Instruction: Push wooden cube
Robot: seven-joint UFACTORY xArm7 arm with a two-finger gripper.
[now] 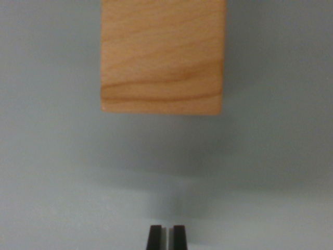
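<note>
A plain pale grey-blue surface is filling the wrist view. One wooden cube is lying directly on it at the 12 o'clock position, its top running past the frame edge. A soft shadow is falling on the surface toward 6 o'clock of the cube.

There is one wooden cube, in the upper middle of the frame, cut off by the top edge. There is one gripper at the bottom middle, and two dark fingertips of it can be counted, standing close together. The picture is soft, but only one plain grey surface seems visible.
</note>
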